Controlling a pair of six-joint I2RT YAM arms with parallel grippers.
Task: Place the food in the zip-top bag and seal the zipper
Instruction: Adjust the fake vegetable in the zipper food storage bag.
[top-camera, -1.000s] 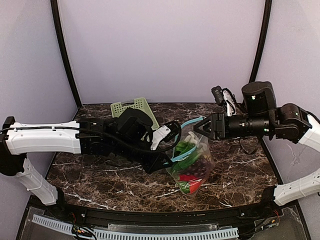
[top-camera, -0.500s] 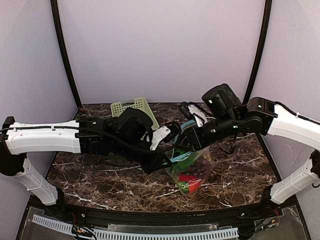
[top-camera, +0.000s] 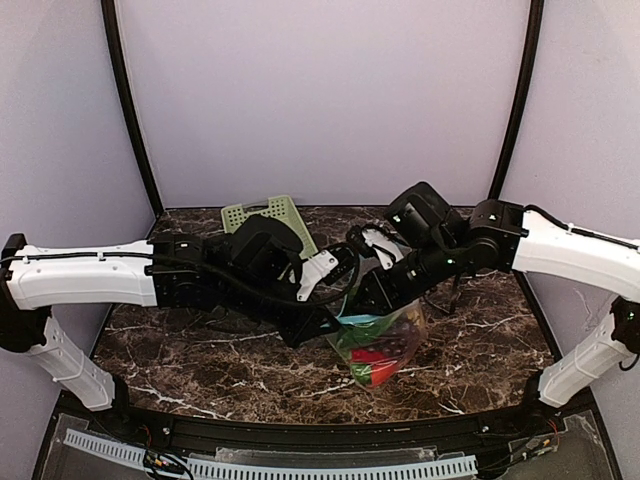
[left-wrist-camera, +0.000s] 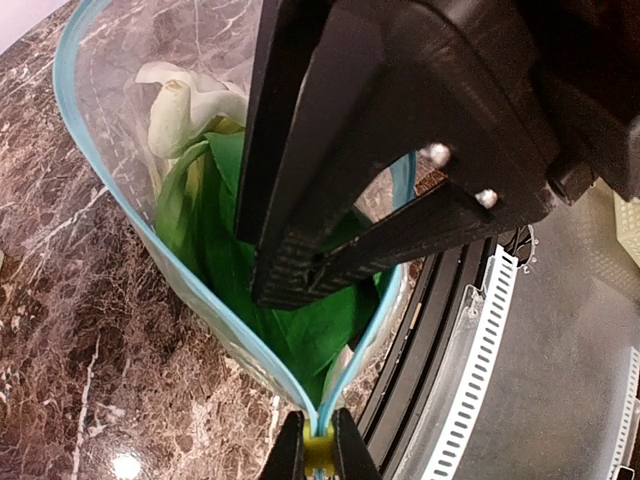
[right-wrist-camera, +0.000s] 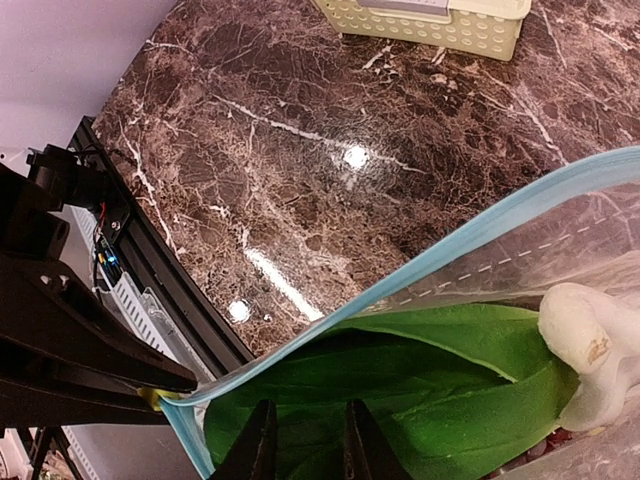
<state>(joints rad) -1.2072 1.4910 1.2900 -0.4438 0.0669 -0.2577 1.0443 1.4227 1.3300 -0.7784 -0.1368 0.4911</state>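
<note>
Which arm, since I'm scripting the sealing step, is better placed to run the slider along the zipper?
Left, likely. The left gripper is clamped on the yellow slider at one end of the zipper. The right gripper sits at the bag mouth, off the slider.

Surface (right-wrist-camera: 330, 120): dark brown marble pattern, white veining. Bag (left-wrist-camera: 130, 90): clear, with a light blue strip (right-wrist-camera: 470, 245) along the rim and a white dashed line under it. Slider (left-wrist-camera: 318, 450): yellow. Inside: bright green leaves (right-wrist-camera: 400, 370), creamy white garlic (right-wrist-camera: 585, 345), red chilli (top-camera: 375, 357). Basket (top-camera: 268, 218): pale green. Arms (top-camera: 80, 275): white shells, black joints.
</note>
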